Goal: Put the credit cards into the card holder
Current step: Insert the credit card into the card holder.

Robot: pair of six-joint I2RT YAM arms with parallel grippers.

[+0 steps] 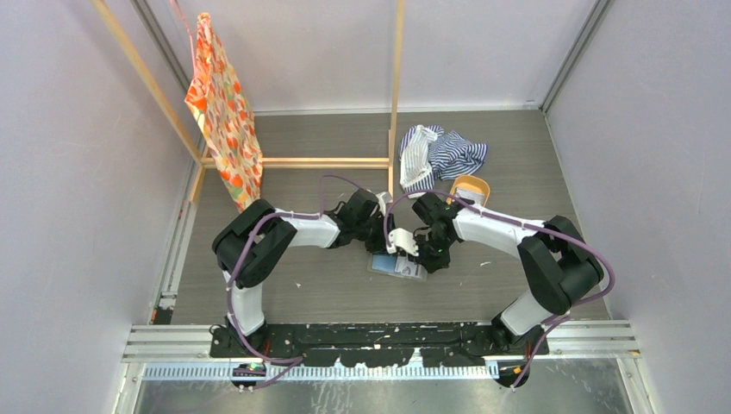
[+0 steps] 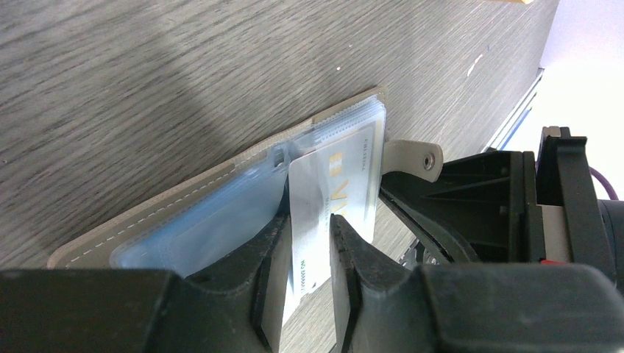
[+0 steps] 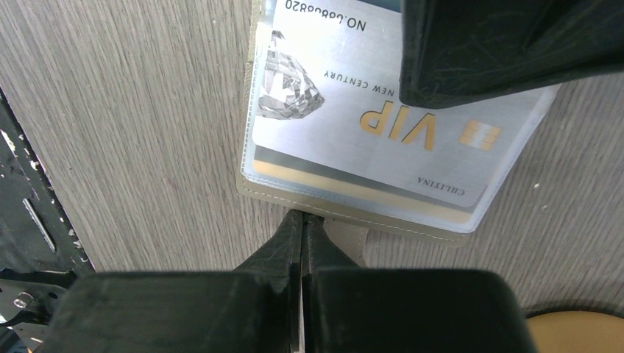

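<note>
Left claw [image 2: 307, 224] hangs part-released over the pale silver rectangular plastic VIP credit card [image 2: 324, 176]. Card face shows in the gap and past the right finger, so no pinch; whether the tips touch, I cannot tell. It reads as a push or let-go stance, feeding the card into the clear plastic sleeves [image 2: 213, 220] of the open grey-taupe leather-like card holder [image 2: 184, 190].

Right claw [image 3: 302, 220] is clenched and empty, tips on the holder's edge just beside its closing tab [image 3: 344, 241]. My read: it pins the holder against sliding.

Holder lies flat on the grey wood-grain counter [image 1: 328, 285], about 5 o'clock of centre, between both claws.

Card long axis:
- left wrist view: 6 to 12, chip end at 12
- right wrist view: roughly 9 to 3, chip at 3

Fully seated? Unclear.
</note>
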